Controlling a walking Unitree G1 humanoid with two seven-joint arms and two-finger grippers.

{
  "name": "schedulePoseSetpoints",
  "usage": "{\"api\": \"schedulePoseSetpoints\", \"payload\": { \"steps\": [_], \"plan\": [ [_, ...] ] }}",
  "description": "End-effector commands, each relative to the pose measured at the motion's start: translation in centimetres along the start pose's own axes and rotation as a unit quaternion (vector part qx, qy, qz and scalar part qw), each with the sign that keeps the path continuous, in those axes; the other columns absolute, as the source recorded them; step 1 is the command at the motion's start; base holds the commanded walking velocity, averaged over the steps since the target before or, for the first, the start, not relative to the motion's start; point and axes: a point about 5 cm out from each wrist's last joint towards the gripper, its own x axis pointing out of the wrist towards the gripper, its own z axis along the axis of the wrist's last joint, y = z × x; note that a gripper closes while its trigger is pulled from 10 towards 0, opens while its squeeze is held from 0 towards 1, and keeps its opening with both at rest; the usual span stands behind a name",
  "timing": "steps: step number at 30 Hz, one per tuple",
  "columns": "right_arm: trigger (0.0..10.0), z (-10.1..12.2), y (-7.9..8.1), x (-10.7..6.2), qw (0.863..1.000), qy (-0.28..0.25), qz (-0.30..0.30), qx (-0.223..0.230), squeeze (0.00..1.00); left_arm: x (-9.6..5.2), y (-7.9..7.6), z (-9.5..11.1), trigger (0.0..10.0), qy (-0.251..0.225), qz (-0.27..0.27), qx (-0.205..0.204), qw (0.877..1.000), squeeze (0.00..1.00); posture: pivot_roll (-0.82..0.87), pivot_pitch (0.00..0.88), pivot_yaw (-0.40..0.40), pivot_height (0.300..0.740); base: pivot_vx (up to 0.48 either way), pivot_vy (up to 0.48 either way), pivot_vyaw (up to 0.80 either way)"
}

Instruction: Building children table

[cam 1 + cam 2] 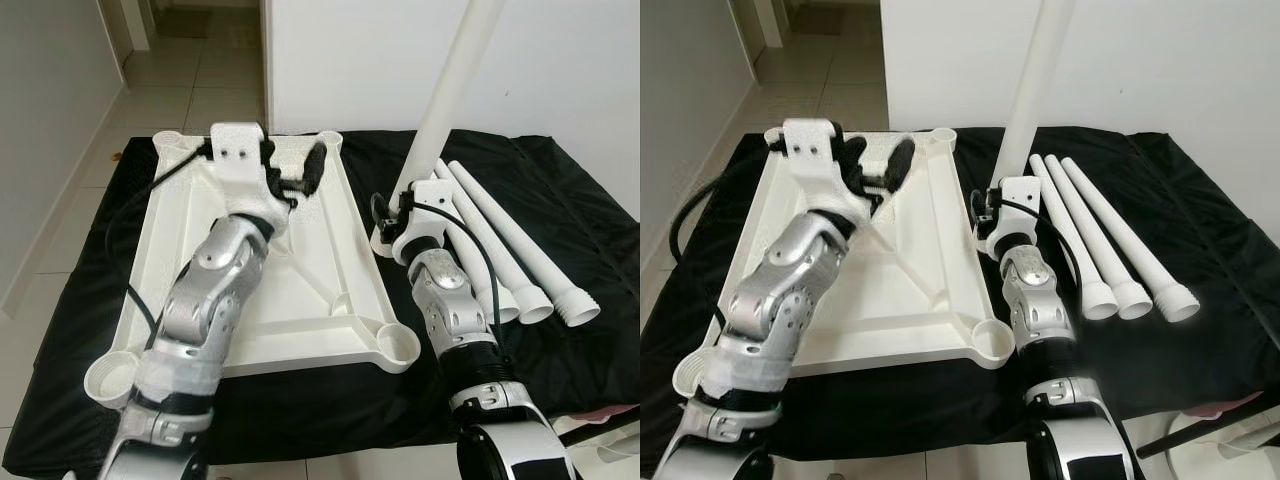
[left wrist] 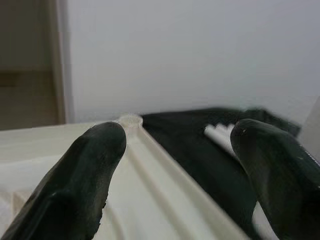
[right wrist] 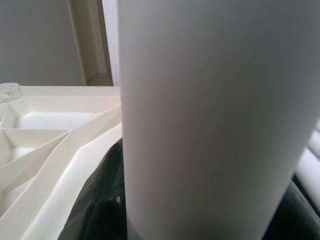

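Your left tool (image 1: 300, 175) hovers over the far end of the upturned white tabletop (image 1: 330, 300), fingers (image 2: 85, 175) spread wide, empty. Tabletop lies on the black-draped bench (image 1: 560, 180). Your right tool (image 1: 392, 222) grips one white leg (image 1: 455, 80) upright beside the tabletop's right edge. Three more legs (image 1: 520, 250) lie further right.

Left arm (image 1: 205, 310) stretched forward, left gripper (image 1: 295, 180) jaws apart, right gripper (image 1: 392, 215) jaws clamped, wrist raised.
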Motion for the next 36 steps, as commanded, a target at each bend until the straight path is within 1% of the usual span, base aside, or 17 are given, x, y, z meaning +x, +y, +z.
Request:
{"api": "schedulePoseSetpoints", "payload": {
  "steps": [1, 2, 5, 7, 10, 11, 12, 13, 14, 16, 19, 24, 25, 27, 32, 34, 36],
  "plan": [
    [10.0, 0.2, -0.5, -0.3, 1.000, -0.009, -0.007, 0.000, 0.00, -0.8, -1.7, -0.6, 10.0, 0.008, -0.129, 0.022, 0.991, 0.00, 0.00, 0.019, -0.033, 0.740, 0.000, 0.000, 0.00],
    [10.0, 0.2, -0.7, -0.4, 1.000, -0.008, -0.010, 0.000, 0.00, -1.5, -1.7, -1.7, 10.0, 0.028, -0.139, 0.035, 0.989, 0.00, 0.00, 0.018, -0.033, 0.740, 0.000, 0.000, 0.00],
    [10.0, 0.2, -0.8, -0.5, 1.000, -0.008, -0.011, 0.002, 0.00, -1.8, -1.7, -2.1, 10.0, 0.040, -0.146, 0.038, 0.988, 0.00, 0.00, 0.018, -0.033, 0.740, 0.000, 0.000, 0.00],
    [10.0, 0.3, -0.9, -0.5, 1.000, -0.009, -0.013, 0.001, 0.00, -2.4, -1.9, -2.8, 10.0, 0.053, -0.162, 0.060, 0.983, 0.00, 0.00, 0.018, -0.033, 0.740, 0.000, 0.000, 0.00],
    [10.0, 0.3, -1.0, -0.6, 1.000, -0.010, -0.014, 0.000, 0.00, -3.0, -2.1, -3.4, 10.0, 0.062, -0.181, 0.071, 0.979, 0.00, 0.00, 0.017, -0.037, 0.740, 0.000, 0.000, 0.00],
    [10.0, 0.3, -1.1, -0.7, 1.000, -0.009, -0.015, -0.002, 0.00, -4.0, -2.5, -4.8, 10.0, 0.096, -0.214, 0.105, 0.966, 0.00, 0.00, 0.015, -0.037, 0.740, 0.000, 0.000, 0.00],
    [10.0, 0.3, -1.1, -0.7, 1.000, -0.009, -0.015, -0.002, 0.00, -4.0, -2.5, -4.8, 10.0, 0.096, -0.214, 0.105, 0.966, 0.00, 0.00, 0.015, -0.037, 0.740, 0.000, 0.000, 0.00],
    [10.0, 0.3, -1.2, -0.7, 1.000, -0.009, -0.015, -0.002, 0.00, -4.3, -2.6, -5.3, 10.0, 0.107, -0.223, 0.119, 0.962, 0.00, 0.00, 0.015, -0.037, 0.740, 0.000, 0.000, 0.00],
    [10.0, 0.3, -1.2, -0.7, 1.000, -0.009, -0.015, -0.002, 0.00, -4.3, -2.6, -5.3, 10.0, 0.107, -0.223, 0.119, 0.962, 0.00, 0.00, 0.015, -0.037, 0.740, 0.000, 0.000, 0.00],
    [10.0, 0.3, -1.2, -0.8, 1.000, -0.009, -0.015, -0.004, 0.00, -4.9, -2.7, -6.1, 10.0, 0.125, -0.239, 0.139, 0.953, 0.00, 0.00, 0.014, -0.035, 0.740, 0.000, 0.000, 0.00],
    [10.0, 0.3, -1.3, -0.8, 1.000, -0.009, -0.015, -0.005, 0.00, -5.4, -2.4, -7.6, 10.0, 0.160, -0.239, 0.174, 0.942, 0.00, 0.00, 0.011, -0.035, 0.740, 0.000, 0.000, 0.00],
    [10.0, 0.5, -1.4, -0.7, 1.000, -0.011, -0.017, -0.008, 0.00, -5.7, -1.4, -9.7, 10.0, 0.209, -0.219, 0.237, 0.923, 0.00, 0.00, 0.011, -0.034, 0.740, 0.000, 0.000, 0.00],
    [10.0, 0.5, -1.4, -0.7, 1.000, -0.011, -0.017, -0.008, 0.00, -5.7, -1.4, -9.7, 10.0, 0.209, -0.219, 0.237, 0.923, 0.00, 0.00, 0.011, -0.034, 0.740, 0.000, 0.000, 0.00],
    [10.0, 0.5, -1.4, -0.7, 1.000, -0.010, -0.018, -0.010, 0.00, -5.4, -0.9, -10.2, 10.0, 0.228, -0.205, 0.249, 0.919, 0.00, -0.01, 0.016, -0.031, 0.740, 0.000, 0.000, 0.00],
    [10.0, 0.6, -1.5, -0.7, 1.000, -0.011, -0.019, -0.011, 0.00, -5.0, -0.6, -10.4, 10.0, 0.233, -0.199, 0.264, 0.915, 0.00, -0.01, 0.020, -0.031, 0.740, 0.000, 0.000, 0.00],
    [10.0, 0.6, -1.5, -0.7, 1.000, -0.011, -0.020, -0.011, 0.00, -4.6, -0.6, -10.5, 10.0, 0.236, -0.191, 0.262, 0.916, 0.00, -0.02, 0.025, -0.027, 0.740, 0.000, 0.000, 0.00],
    [10.0, 0.7, -1.6, -0.7, 1.000, -0.013, -0.023, -0.012, 0.00, -4.0, -0.7, -10.8, 10.0, 0.236, -0.191, 0.280, 0.911, 0.00, -0.02, 0.033, -0.023, 0.740, 0.000, 0.000, 0.00]
  ]
}}
